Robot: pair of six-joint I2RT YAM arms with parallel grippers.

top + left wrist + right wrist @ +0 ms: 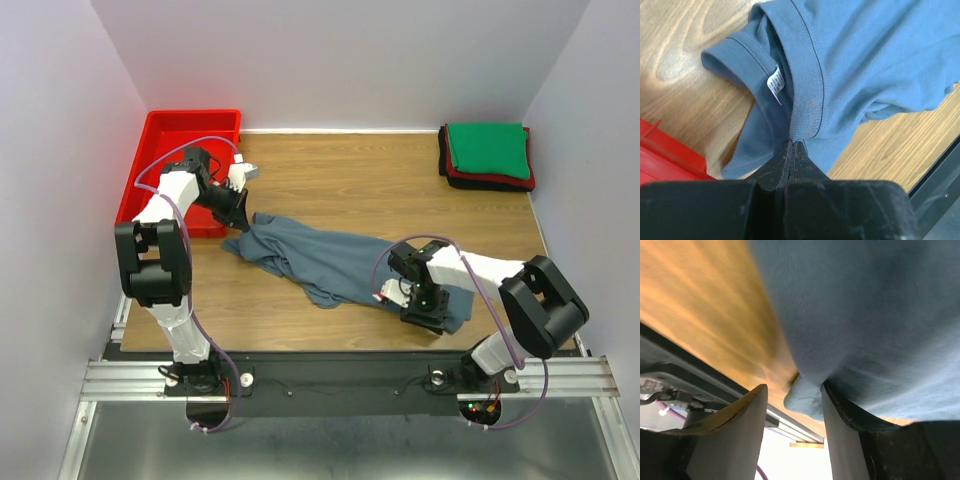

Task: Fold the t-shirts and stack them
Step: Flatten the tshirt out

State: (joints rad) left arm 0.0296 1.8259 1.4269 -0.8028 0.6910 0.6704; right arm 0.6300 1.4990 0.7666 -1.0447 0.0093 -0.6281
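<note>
Wooden worktop [340, 180], blue-grey t-shirt [310, 255] crumpled across middle. Left jaws pinched shut on collar [807, 100]. Right jaws half open around cloth fold, near right. Risk: fold slips out, shirt bunches when pulled.

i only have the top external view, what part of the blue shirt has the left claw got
Observer: The left wrist view shows the left claw shut on the ribbed collar of the blue-grey t-shirt.
Operator: anything to tell me it's the neck
Observer: A white label sits just beside that collar.
Operator: and the right claw
Observer: The right claw is open, with a bunched fold of the shirt between its fingers, not clamped.
</note>
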